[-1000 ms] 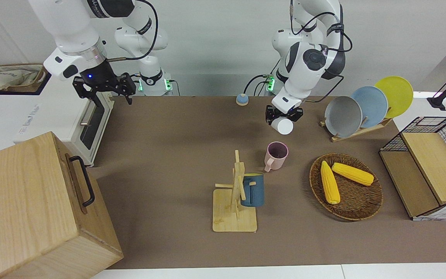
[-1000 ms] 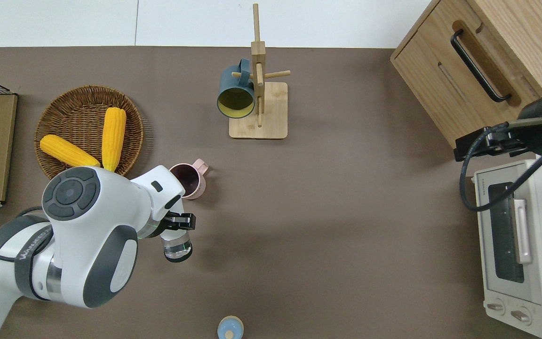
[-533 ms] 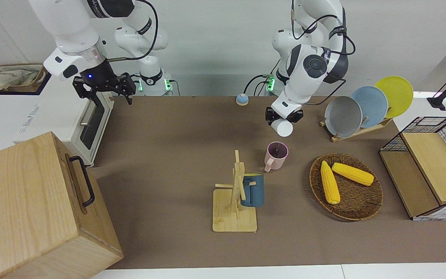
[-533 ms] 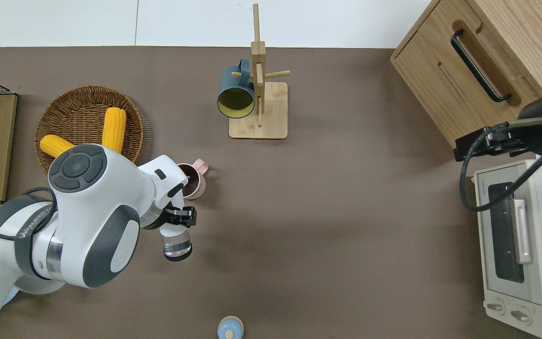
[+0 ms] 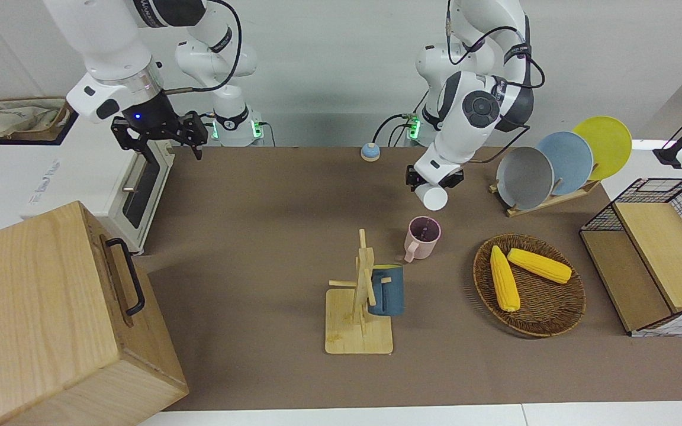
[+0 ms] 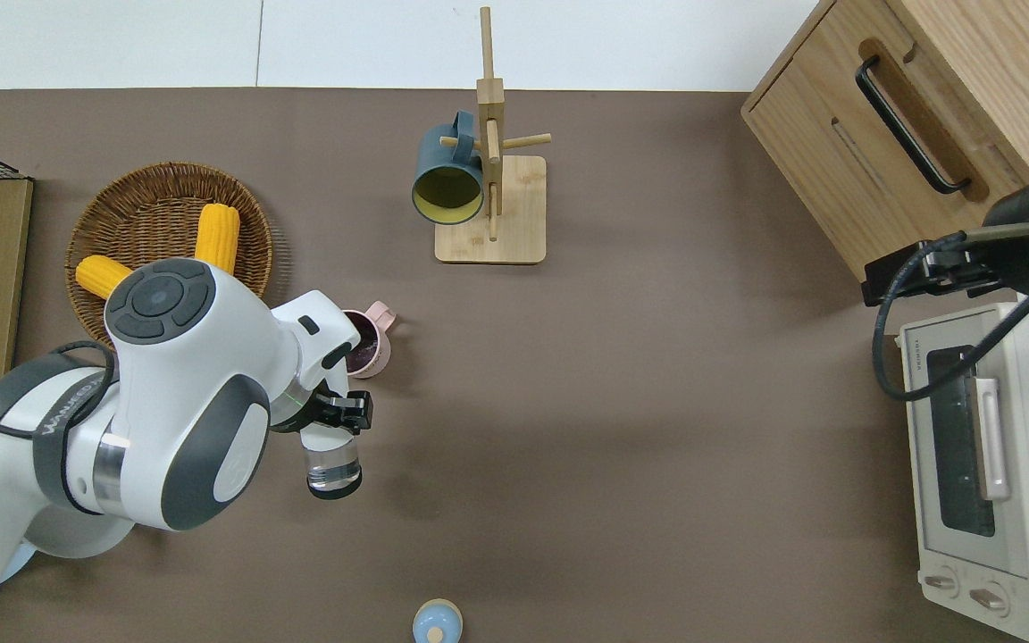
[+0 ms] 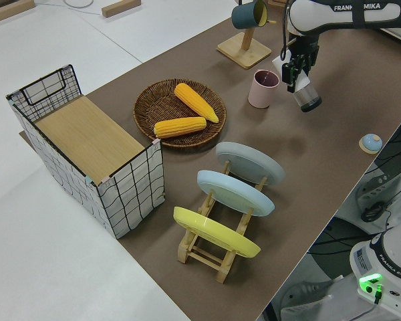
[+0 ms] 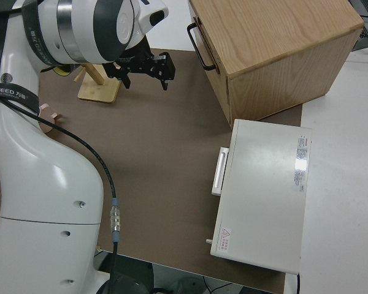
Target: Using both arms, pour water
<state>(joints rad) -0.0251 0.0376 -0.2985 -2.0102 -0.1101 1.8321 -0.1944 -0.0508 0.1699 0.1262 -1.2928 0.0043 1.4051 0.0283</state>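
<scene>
Since a second ago my left gripper (image 6: 166, 402) has stayed beside the pink mug (image 5: 422, 236), its load no closer to the rim, while my right arm (image 5: 110, 53) is parked. Nothing on the bench (image 6: 657, 402) has shifted.

Largest first: a wooden cabinet (image 5: 51, 319) and a white toaster oven (image 6: 988, 464) sit at the right arm's end. A wire-framed wooden crate (image 7: 93, 144), a plate rack (image 7: 230, 207) and a wicker basket (image 6: 121, 214) with two corn cobs (image 5: 504, 278) sit at the left arm's end. A wooden mug tree (image 6: 489, 179) carries a dark blue mug (image 6: 447, 174).

My left gripper (image 6: 336, 420) is clenched on a white bottle with a clear section (image 6: 333, 464), tipped so its mouth points toward the pink mug, which stands between basket and mug tree, nearer to me than either. In the overhead view the bottle is over bare bench just beside the mug, not over its opening. My right gripper (image 5: 160, 133) hangs with fingers spread, holding nothing.

My worry: if the tilt runs ahead of the approach, water lands short on the bench. Coming in too low, I judge, could knock the light mug over.
</scene>
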